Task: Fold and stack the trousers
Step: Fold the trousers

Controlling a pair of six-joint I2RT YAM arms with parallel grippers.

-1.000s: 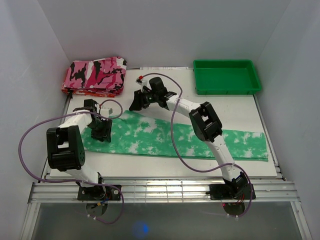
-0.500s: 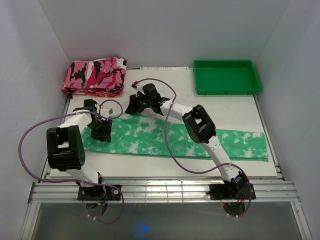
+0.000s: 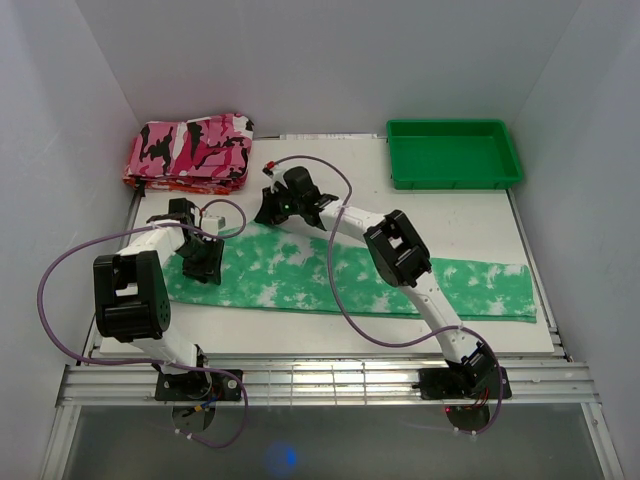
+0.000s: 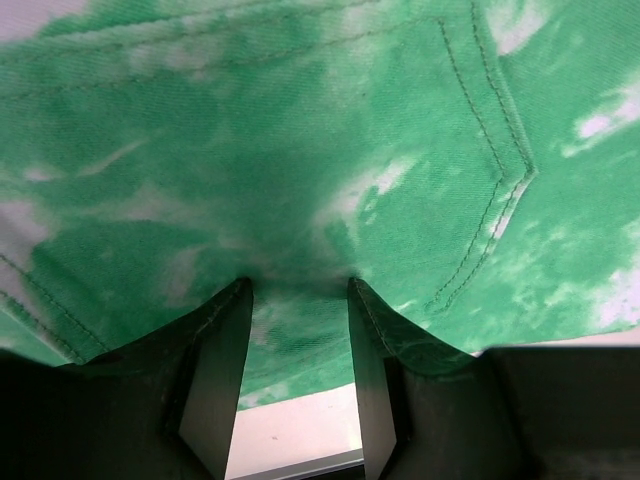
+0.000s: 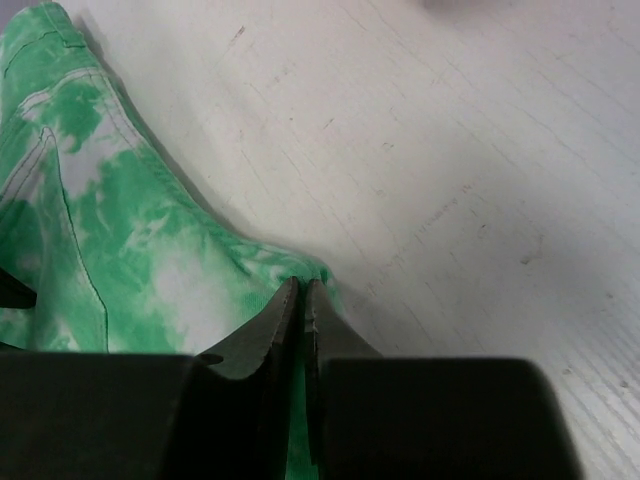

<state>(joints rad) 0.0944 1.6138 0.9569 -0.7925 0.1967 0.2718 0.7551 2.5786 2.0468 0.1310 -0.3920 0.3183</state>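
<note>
Two contacts: right jaws pinch the trousers (image 3: pixel 280 282) at an edge, left jaws part-open, touching them.

Right arm (image 3: pixel 400 255) hides part of the trousers (image 3: pixel 280 282).

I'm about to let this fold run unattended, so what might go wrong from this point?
1. The right gripper is shut on only the very edge of the trousers, so the cloth may slip out on lifting.
2. The left gripper has its fingers apart on the waist end and its grip is unclear, so that side might lag and skew the fold.
3. The right arm reaches across the long leg and might catch the cloth.
</note>
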